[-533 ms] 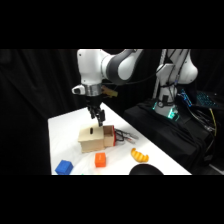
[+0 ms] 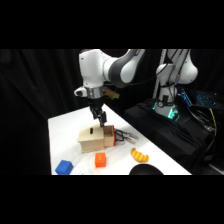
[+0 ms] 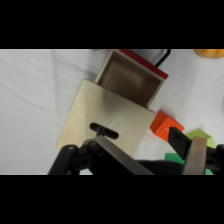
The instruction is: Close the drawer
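- The drawer (image 3: 131,76) stands pulled out of the pale wooden box (image 3: 102,117); in the wrist view its tan inside is bare and open to the camera, and its red front (image 3: 146,64) runs along the far end.
- In the side view the drawer (image 2: 108,136) juts from the right end of the box (image 2: 93,140), near the middle of the white table (image 2: 65,130).
- The box top carries a dark slot (image 3: 104,131) (a short oval, lying across the lid).
- The gripper (image 2: 100,119) hangs from the white arm (image 2: 107,67) just above the box, over the end where the drawer comes out; whether it touches the wood cannot be told.
- In the wrist view the two fingers (image 3: 192,152) rise from the bottom edge with a clear gap between them, spread apart and grasping nothing.
- An orange block (image 3: 163,126) lies just beside the box's corner in the wrist view; in the side view it (image 2: 100,159) sits in front of the box, apart from it.
- Green pieces (image 3: 199,136) show past the orange block, partly hidden behind the right finger (shape unclear).
- A blue block (image 2: 64,167) lies near the table's front left edge, well apart from the box.
- A yellow-orange curved object (image 2: 139,155) rests to the right of the box, toward the table's right edge.
- Thin dark items (image 2: 125,135) lie just beyond the drawer's red front (too blurred to name).
- A dark round thing (image 2: 146,170) is cut off by the bottom of the side view.
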Motion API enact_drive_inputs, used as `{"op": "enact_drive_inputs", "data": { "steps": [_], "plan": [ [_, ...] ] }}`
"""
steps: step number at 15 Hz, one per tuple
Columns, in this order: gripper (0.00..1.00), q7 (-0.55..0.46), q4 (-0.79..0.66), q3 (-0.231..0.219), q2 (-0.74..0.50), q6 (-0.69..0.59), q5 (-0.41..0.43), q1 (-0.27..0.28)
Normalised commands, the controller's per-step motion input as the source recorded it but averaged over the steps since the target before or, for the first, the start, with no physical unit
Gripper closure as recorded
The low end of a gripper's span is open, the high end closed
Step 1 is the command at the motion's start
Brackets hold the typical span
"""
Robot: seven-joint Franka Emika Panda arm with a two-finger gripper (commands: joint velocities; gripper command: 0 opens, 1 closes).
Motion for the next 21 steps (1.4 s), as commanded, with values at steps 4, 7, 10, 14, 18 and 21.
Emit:
{"op": "enact_drive_inputs", "data": {
  "steps": [4, 7, 10, 14, 18, 21],
  "plan": [
    [0.00, 0.48, -0.42, -0.020, -0.37, 0.17, -0.242, 0.095],
    [0.00, 0.41, -0.49, -0.017, -0.46, 0.17, -0.220, 0.059],
    [0.00, 0.36, -0.53, 0.000, -0.47, 0.17, -0.176, 0.015],
    [0.00, 0.31, -0.52, 0.029, -0.36, 0.27, -0.123, -0.030],
    [0.00, 0.26, -0.40, 0.048, -0.18, 0.36, -0.121, -0.050],
    [0.00, 0.28, -0.24, 0.031, 0.00, 0.48, -0.171, -0.061]
  ]
}}
